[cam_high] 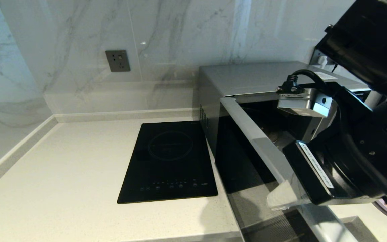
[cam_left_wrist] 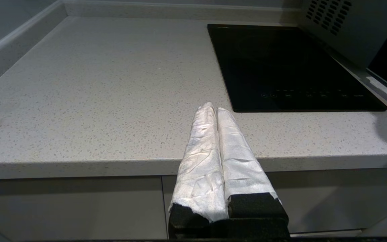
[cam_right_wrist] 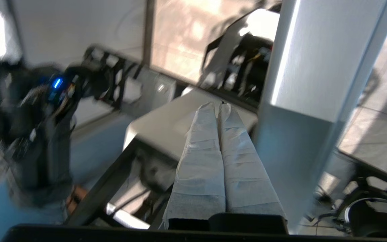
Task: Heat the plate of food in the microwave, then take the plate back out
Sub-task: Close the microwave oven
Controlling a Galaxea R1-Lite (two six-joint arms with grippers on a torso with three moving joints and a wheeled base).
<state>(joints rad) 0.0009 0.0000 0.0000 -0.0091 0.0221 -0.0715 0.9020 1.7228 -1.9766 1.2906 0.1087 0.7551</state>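
This is a kitchen, most likely a domestic one. A pale speckled stone table point(cam_high: 62, 174) runs into a corner, with a low upstand where it meets walls clad in glossy white marble point(cam_high: 166, 40) with grey veining. A flat black hob point(cam_high: 170, 161) sits flush in the surface (touch controls along its front edge), and the silver-grey microwave point(cam_high: 247, 77) stands just beside it. A dark wall socket point(cam_high: 117, 61) is fixed above, and plain cabinet fronts point(cam_left_wrist: 72, 205) lie below the worktop.

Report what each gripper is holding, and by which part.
Nothing: left gripper jaws are shut empty above the counter; right gripper jaws are shut empty beside the microwave door.
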